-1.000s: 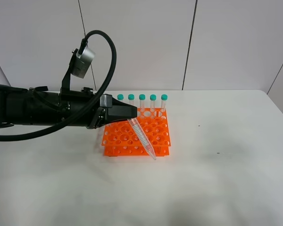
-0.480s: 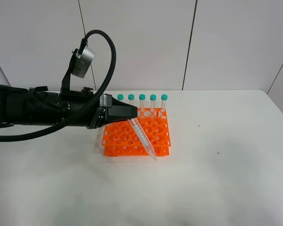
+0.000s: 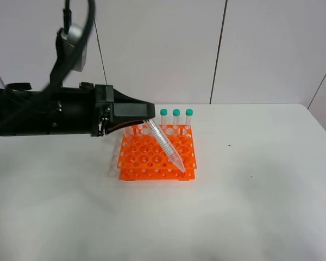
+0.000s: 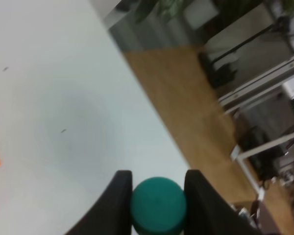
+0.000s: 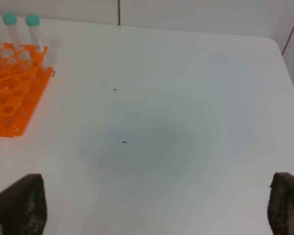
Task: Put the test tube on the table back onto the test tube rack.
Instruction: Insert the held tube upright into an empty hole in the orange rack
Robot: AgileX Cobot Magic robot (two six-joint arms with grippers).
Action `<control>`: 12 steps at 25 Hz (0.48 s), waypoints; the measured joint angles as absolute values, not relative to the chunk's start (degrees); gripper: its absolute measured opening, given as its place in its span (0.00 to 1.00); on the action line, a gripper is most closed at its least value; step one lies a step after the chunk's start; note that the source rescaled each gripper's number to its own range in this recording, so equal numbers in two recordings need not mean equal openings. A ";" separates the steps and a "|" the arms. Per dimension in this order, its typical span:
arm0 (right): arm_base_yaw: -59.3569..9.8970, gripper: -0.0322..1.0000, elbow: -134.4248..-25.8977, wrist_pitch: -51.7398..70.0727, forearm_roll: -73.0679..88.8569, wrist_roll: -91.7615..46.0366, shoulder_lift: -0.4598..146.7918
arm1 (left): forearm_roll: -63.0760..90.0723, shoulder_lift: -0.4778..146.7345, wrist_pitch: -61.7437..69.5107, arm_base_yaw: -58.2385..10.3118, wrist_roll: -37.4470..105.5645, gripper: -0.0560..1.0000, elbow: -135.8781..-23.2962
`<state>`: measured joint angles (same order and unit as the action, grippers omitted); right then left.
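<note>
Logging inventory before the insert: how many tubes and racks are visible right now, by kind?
Standing tubes in the test tube rack: 3
Held test tube in the left gripper: 1
Rack: 1
Total: 5; the arm may hide more tubes.

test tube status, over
Left gripper shut on test tube, held tilted, tip at the front right of test tube rack. Right gripper open, empty. Front holes free.

- Left arm (image 3: 49, 117) is stretched level, from 9 toward 3 o'clock.
- Left gripper (image 3: 150, 116) is clamped on the test tube (image 3: 165, 144) cap.
- Right gripper (image 5: 152, 205) is spread wide.
</note>
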<state>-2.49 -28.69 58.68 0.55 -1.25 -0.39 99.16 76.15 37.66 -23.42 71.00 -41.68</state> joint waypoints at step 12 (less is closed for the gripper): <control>-2.49 1.00 -28.69 58.68 0.54 -1.25 -0.39 | 98.73 68.16 29.94 -23.42 78.81 0.06 -42.30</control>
